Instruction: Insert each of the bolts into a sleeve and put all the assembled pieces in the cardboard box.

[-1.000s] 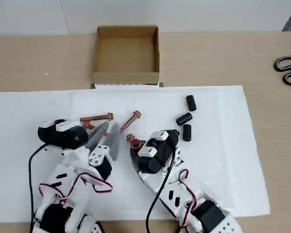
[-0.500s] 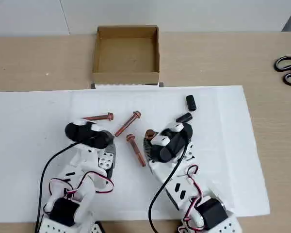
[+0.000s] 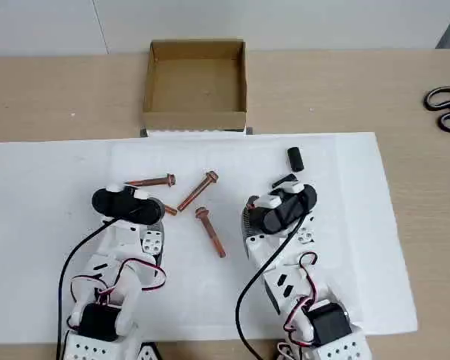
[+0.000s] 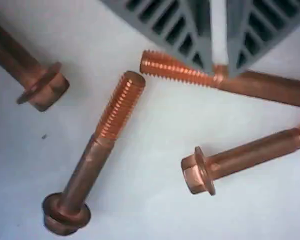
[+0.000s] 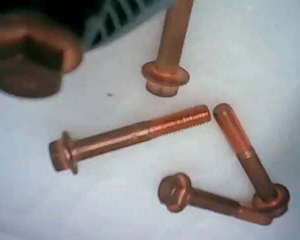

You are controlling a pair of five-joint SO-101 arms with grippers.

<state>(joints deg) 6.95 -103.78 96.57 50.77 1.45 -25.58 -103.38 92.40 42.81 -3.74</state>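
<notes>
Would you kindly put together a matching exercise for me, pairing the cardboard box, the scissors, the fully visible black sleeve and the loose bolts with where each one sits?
Things
1. cardboard box
2. scissors
3. black sleeve
4. loose bolts

Places
A. on the white sheet, between the left arm and the right arm
B. on the bare table, near its right edge
C. on the white sheet, just beyond the right arm
D. on the bare table, just past the sheet's far edge

Pairs: 1-D, 2-B, 3-C, 4-A
</notes>
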